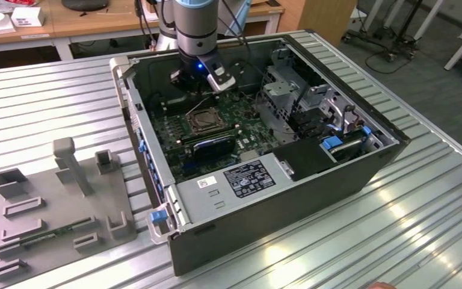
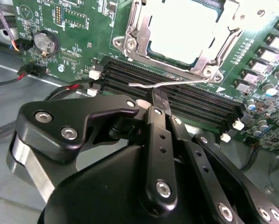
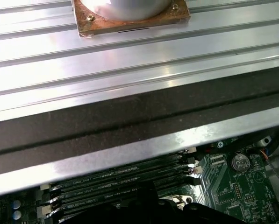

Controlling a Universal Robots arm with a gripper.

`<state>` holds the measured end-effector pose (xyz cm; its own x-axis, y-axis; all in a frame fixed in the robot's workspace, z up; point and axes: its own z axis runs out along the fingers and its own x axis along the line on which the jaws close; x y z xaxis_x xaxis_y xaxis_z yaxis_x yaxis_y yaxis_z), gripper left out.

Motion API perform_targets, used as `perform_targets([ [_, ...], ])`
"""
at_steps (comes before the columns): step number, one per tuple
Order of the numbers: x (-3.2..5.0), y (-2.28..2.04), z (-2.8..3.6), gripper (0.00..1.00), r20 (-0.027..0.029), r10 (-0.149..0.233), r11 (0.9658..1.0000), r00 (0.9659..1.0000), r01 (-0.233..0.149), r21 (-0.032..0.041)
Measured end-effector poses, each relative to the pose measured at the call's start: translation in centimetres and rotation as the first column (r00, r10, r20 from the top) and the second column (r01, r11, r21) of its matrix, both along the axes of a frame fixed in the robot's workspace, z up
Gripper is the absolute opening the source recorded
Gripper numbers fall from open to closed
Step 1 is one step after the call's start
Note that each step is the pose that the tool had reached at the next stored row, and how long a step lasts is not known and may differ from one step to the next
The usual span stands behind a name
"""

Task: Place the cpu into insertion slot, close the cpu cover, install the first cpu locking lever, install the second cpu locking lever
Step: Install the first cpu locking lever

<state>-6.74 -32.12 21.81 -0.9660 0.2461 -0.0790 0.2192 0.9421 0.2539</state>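
— Gripper (image 2: 158, 99)?
— Closed, tip beside locking lever (image 2: 186, 82).
— Containers?
— Computer case (image 1: 311, 198): holds motherboard (image 2: 78, 46). Insertion slot (image 1: 201, 121), just beyond lever: holds cpu (image 2: 181, 28), cpu cover (image 2: 132, 28) down. Arm (image 1: 195, 30) upright inside case.

cpu cover (image 2: 133, 29) over cpu (image 2: 183, 28), lever (image 2: 176, 84) nearby

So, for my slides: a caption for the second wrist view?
Gripper beside a locking lever; cover frames the cpu.

Bright overhead room light; white glare streaks the ribbed counter (image 1: 423, 229) beside the computer case (image 1: 279, 211); inside the case, softer shade lies over the boards; there too, the cpu (image 2: 183, 28) face washes out near-white in the second wrist view.
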Motion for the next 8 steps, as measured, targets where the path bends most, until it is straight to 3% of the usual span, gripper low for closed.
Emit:
perform_targets([
  [8, 0.00, 0.19, 0.37, 0.10, 0.0028, 0.000, 1.0000, 1.0000, 0.000, 0.0064],
])
